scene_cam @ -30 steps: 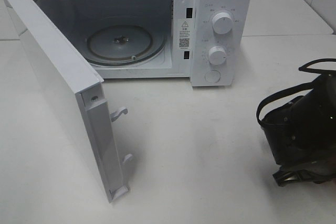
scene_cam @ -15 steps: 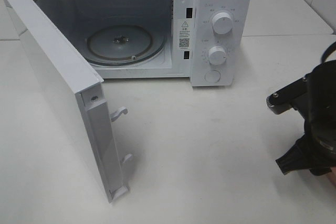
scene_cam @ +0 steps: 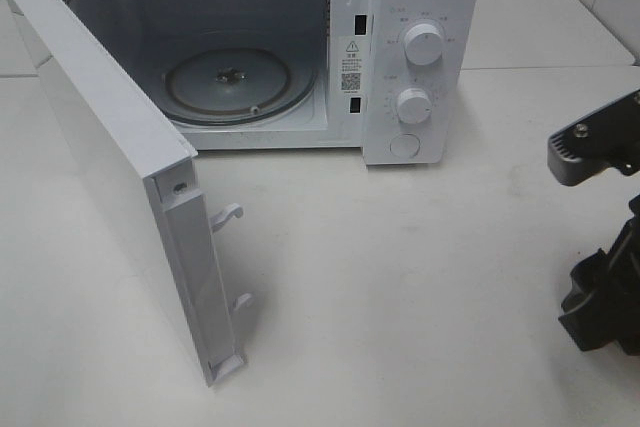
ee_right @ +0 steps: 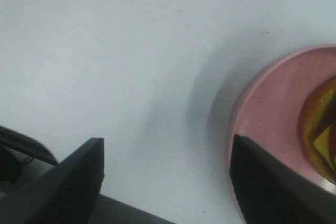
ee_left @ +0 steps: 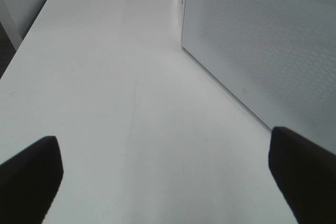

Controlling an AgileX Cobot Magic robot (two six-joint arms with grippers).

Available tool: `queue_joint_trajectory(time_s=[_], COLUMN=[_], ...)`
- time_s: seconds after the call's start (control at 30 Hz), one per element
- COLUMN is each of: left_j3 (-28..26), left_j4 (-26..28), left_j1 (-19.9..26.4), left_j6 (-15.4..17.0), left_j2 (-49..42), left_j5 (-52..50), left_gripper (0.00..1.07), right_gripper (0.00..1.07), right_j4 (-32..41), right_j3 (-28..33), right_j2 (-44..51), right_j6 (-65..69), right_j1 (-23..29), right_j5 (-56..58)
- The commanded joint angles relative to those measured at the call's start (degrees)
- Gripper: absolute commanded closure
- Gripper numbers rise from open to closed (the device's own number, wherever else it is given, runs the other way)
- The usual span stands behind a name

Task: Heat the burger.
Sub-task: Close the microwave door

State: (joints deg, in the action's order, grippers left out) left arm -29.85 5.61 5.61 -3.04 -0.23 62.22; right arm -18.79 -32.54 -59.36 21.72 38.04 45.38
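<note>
Microwave [scene_cam: 250,47] sits at the back of the white table [scene_cam: 400,277], door [scene_cam: 110,167] swung wide toward the left side, so the cavity and its bare glass turntable [scene_cam: 235,82] are clear for loading from the front; knobs [scene_cam: 423,44] untouched from the look of it. Right arm [scene_cam: 600,247] is at the far right edge of the high view, wrist pointed down at the table. Its gripper [ee_right: 168,177] stands apart with nothing between the fingers, one finger right beside the rim of a pink plate [ee_right: 262,108]; probably just let go of the rim. Burger [ee_right: 320,129] is on that plate, only a sliver of bun and cheese visible in the right wrist view, out of frame in the high view. Left gripper [ee_left: 168,171] is fully spread, empty, parked over bare table beside the microwave's open door. Surface is smooth matte white, faint scuffs; pale tiled wall behind.
</note>
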Motion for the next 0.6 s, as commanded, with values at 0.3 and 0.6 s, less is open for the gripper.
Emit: queue_joint_trajectory(time_s=[0.3, 0.6], left_j3=[0.17, 0.17], left_j4=[0.11, 0.11], left_j1=[0.17, 0.17], left_j6=[0.29, 0.29], left_j2=[-0.4, -0.4], left_j5=[-0.74, -0.74], left_gripper=[0.07, 0.07], right_gripper=[0.27, 0.31], right_j4=[8.02, 7.96], right_j3=[-2.81, -5.21], right_j2=[16.62, 26.93], right_j6=[-10.49, -12.61], right_j1=[0.17, 0.17], right_j5=[11.29, 21.31])
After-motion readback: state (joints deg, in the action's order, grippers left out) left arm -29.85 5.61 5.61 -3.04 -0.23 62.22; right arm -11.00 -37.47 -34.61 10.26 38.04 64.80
